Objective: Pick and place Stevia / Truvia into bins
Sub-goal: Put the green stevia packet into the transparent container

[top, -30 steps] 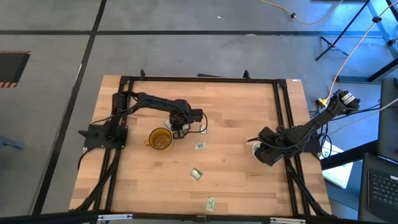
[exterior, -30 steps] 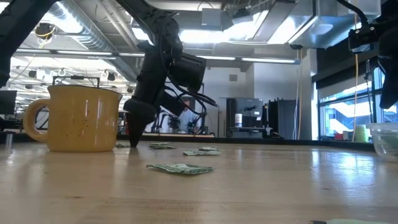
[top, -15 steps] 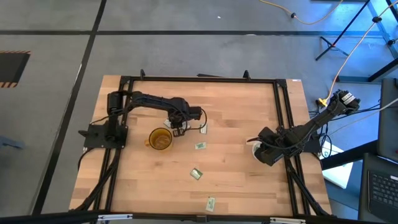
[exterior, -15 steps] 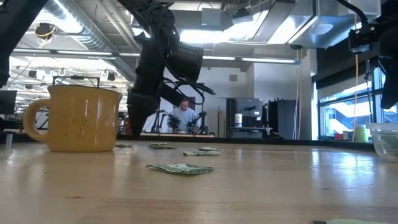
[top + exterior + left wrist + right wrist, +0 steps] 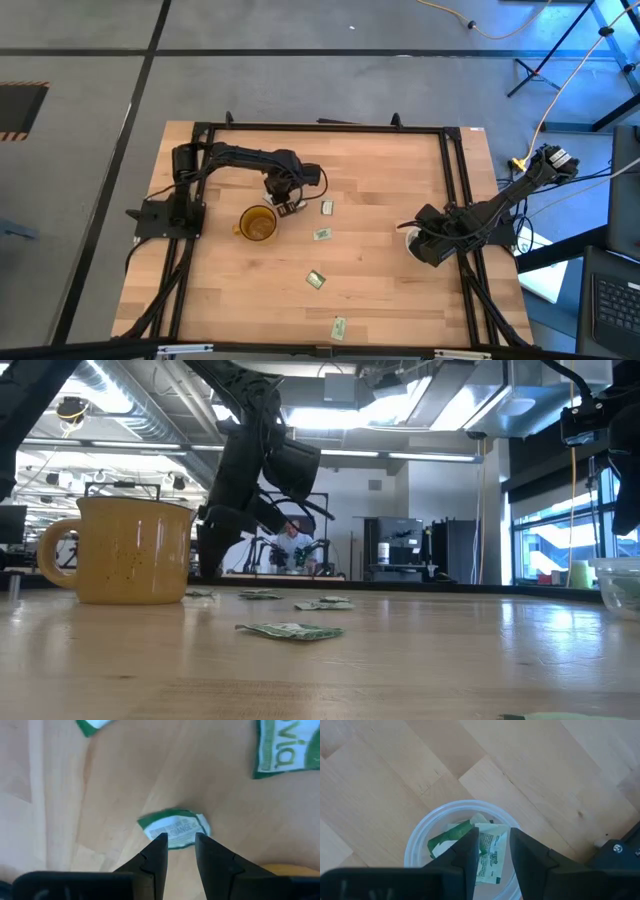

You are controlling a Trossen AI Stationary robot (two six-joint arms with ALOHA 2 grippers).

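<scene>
Several green and white Stevia / Truvia sachets lie on the wooden table: one [image 5: 326, 208] beside my left gripper, one [image 5: 322, 234] mid-table, one [image 5: 316, 280] nearer the front. My left gripper [image 5: 287, 208] hangs just right of the amber mug [image 5: 258, 224], lifted off the wood in the low view [image 5: 207, 565]. In the left wrist view its fingers stand apart [image 5: 180, 837], and a bent sachet [image 5: 174, 826] lies just past the tips. My right gripper [image 5: 494, 832] hovers open over the clear cup [image 5: 415, 845], which holds sachets [image 5: 490, 852].
Another sachet [image 5: 339, 326] lies near the table's front edge. A black frame [image 5: 320, 127] borders the table. In the low view the mug [image 5: 125, 550] stands at the left, a sachet [image 5: 290, 630] lies in front and the clear cup [image 5: 620, 585] stands at the far right.
My left gripper has risen from the table and drawn back towards the mug, uncovering a sachet to its right. The right arm has not moved.
</scene>
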